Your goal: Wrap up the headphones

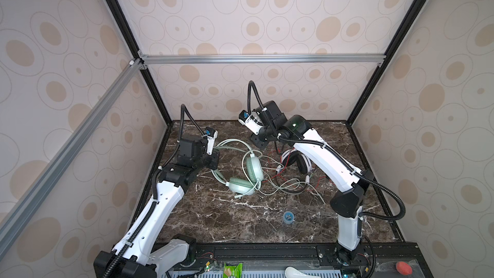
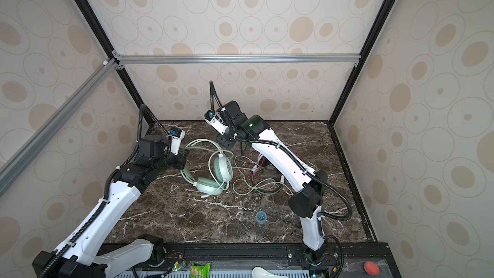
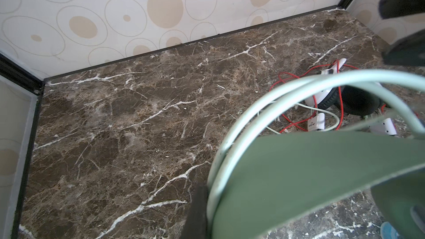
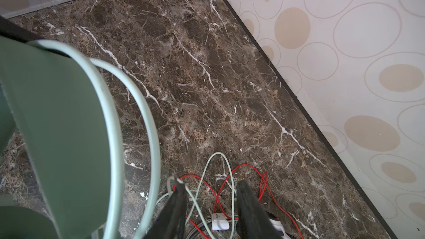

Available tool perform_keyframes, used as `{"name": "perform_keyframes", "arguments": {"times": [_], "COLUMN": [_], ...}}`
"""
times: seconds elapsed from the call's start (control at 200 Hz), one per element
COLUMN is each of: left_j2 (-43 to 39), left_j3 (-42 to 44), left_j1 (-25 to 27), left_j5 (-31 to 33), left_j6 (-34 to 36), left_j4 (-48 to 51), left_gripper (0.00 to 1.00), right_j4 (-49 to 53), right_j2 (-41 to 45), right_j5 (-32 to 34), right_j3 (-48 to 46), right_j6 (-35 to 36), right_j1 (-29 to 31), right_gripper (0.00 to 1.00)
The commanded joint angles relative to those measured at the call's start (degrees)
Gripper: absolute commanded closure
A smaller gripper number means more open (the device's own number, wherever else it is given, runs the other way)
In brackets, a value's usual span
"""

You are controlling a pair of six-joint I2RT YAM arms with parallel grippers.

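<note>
On the marble table, mid-field: pale mint headset, headband arched up, the left gripper clamped shut on it. Its fingertips are mostly hidden. White-and-black headset lies just beside, half covered by the right arm. Mint cord and red cord are tangled. Right gripper has its jaws apart, cords crossing below the gap.

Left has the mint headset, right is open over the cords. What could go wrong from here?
1. The red cord and mint cord cross below the open jaws of the right gripper; closing down there could catch both.
2. The left gripper looks shut on the headband of the mint headphones; lifting could drag the white-and-black headphones, since the cords are interlaced.
</note>
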State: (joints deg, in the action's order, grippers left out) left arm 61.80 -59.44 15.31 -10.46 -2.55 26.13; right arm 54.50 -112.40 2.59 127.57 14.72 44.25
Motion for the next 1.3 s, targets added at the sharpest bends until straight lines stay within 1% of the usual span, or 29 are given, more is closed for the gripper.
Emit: {"name": "perform_keyframes", "arguments": {"times": [0.0, 0.18, 0.275, 0.305, 0.385, 0.485, 0.6, 0.67, 0.74, 0.945, 1.105, 1.295], "left_j2": [-2.36, -3.53, -3.52, -3.53, -3.46, -3.0, -2.21, -2.0, -2.02, -1.42, -1.5, -1.59], "left_j3": [-1.42, -1.77, -2.25, -2.41, -3.15, -4.17, -4.88, -5.39, -5.92, -7.87, -8.39, -8.97], "left_j1": [-0.02, -0.04, -0.02, 0.02, 0.0, -0.11, -0.11, -0.18, -0.11, -0.12, -0.12, -0.11], "left_j5": [-4.46, -5.88, -6.5, -6.79, -6.9, -7.22, -7.48, -7.83, -8.16, -9.76, -11.16, -12.1], "left_j6": [-3.59, -6.36, -7.89, -8.6, -10.58, -13.15, -15.76, -16.81, -17.38, -18.53, -20.34, -21.04], "left_j4": [-4.4, -4.4, -4.07, -4.15, -3.68, -2.67, -1.3, -0.73, -0.23, 0.96, -0.46, -0.71], "left_gripper": [1.0, 1.0, 1.0, 1.0, 1.0, 1.0, 1.0, 1.0, 1.0, 1.0, 1.0, 1.0], "right_j4": [-1.87, -5.92, -6.24, -6.37, -7.87, -11.32, -17.53, -20.71, -22.67, -23.06, -24.47, -27.45], "right_j2": [0.34, 3.51, 4.83, 5.55, 8.35, 13.05, 20.27, 24.13, 27.0, 30.32, 32.3, 31.9], "right_j5": [-3.23, -7.52, -8.64, -8.68, -9.64, -16.11, -23.41, -27.73, -30.16, -36.63, -37.44, -39.34], "right_j3": [-1.72, -6.42, -7.11, -7.68, -10.8, -17.28, -27.16, -32.2, -35.9, -40.46, -44.57, -47.06], "right_j6": [-3.49, -7.19, -7.61, -7.31, -6.42, -7.1, -6.09, -5.03, -4.87, -5.94, -6.68, -8.4], "right_j1": [-1.99, -4.95, -5.92, -6.19, -7.44, -11.16, -14.1, -14.92, -15.16, -15.28, -15.26, -15.27], "right_gripper": [0.61, 0.59, 0.55, 0.53, 0.41, 0.32, 0.26, 0.24, 0.23, 0.23, 0.23, 0.23]}}
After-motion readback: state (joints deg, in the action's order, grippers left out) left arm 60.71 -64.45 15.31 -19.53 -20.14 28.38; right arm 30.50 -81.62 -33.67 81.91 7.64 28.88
